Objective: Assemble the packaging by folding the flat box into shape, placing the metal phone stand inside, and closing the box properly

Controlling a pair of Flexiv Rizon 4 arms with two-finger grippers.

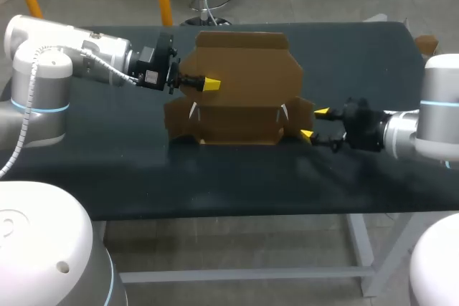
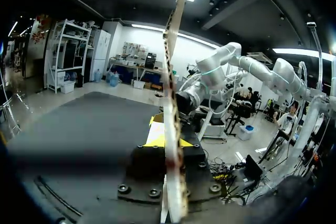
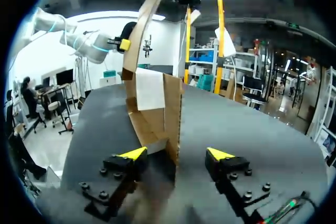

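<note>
Half-folded cardboard box [image 1: 244, 80] stands mid dark table [image 1: 107, 170]. My left gripper [image 1: 209, 84] is pinched on the left edge of the box's tall back panel. My right gripper [image 1: 313, 123] gapes wide, the box's right flap between its fingers.

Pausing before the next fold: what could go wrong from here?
1. The left gripper holds the cardboard box by one edge of its tall standing panel only; the panel may slip out or crease.
2. The right gripper is open with a side flap between its fingers; closing could bend the flap away from its fold.
</note>
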